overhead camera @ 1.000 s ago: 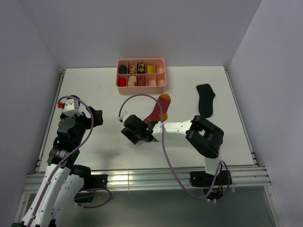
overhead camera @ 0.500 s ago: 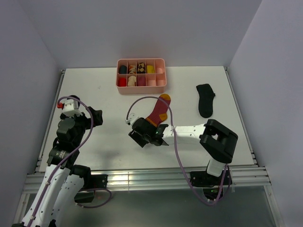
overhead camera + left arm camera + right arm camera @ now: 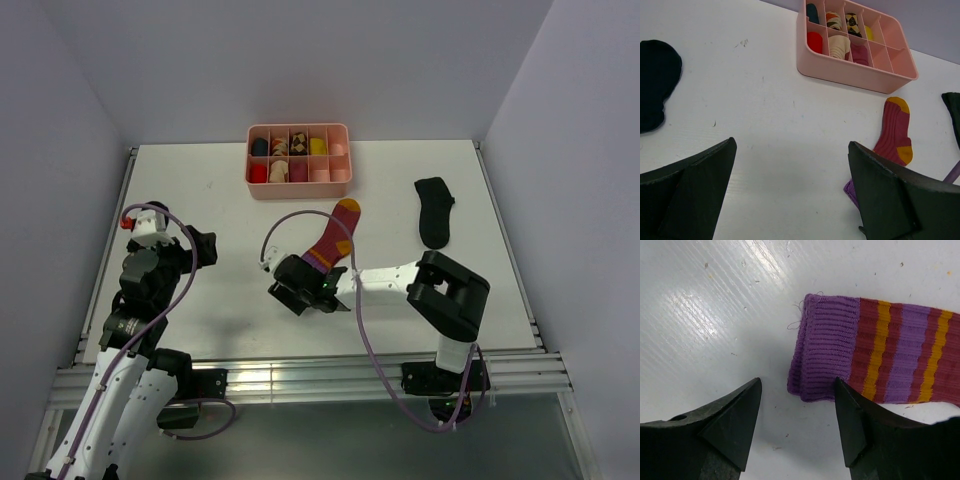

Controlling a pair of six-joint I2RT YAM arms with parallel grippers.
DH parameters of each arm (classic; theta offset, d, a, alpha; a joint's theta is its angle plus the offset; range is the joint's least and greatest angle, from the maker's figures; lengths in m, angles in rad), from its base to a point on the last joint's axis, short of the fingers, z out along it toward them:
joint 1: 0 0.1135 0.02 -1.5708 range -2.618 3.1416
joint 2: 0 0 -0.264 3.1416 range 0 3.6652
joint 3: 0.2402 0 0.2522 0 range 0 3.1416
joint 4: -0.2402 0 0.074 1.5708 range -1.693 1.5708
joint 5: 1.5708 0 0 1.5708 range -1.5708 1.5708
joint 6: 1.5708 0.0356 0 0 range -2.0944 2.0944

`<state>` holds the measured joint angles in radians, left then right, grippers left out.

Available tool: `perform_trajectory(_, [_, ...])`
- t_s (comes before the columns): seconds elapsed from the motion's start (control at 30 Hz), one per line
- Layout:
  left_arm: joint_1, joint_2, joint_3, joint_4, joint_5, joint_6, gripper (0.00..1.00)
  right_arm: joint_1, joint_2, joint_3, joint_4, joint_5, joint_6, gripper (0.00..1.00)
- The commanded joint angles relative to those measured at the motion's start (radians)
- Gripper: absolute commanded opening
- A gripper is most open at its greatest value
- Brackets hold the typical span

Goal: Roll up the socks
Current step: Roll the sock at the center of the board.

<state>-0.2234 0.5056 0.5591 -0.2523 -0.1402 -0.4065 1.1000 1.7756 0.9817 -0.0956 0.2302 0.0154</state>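
My right pincer, jaws apart, straddles the purple cuff of the striped sock lying flat on the table (touching or not, unclear); closing here could pinch one layer and drag it

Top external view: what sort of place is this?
Probably a robot lab workcell: left arm and right arm bolted at a white table, plain walls around it, and props: striped sock, black sock, pink divided tray.

1. The striped sock is ribbed knit cloth, matt, with loose threads at its cuff.
2. The table is white, faintly glossy, finely streaked and specked.
3. The pink tray is smooth plastic.
4. The right gripper looks like matt black plastic.
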Motion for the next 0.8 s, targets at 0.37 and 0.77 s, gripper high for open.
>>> perform_trajectory(0.37, [-0.001,0.004,0.012,0.024,-0.007,0.005,1.0,0.012,0.088,0.02,0.063,0.069,-0.045,0.59])
perform_trajectory(0.77, [-0.001,0.016,0.013,0.025,-0.001,0.005,0.99,0.012,0.16,-0.02,0.016,0.098,0.052,0.53])
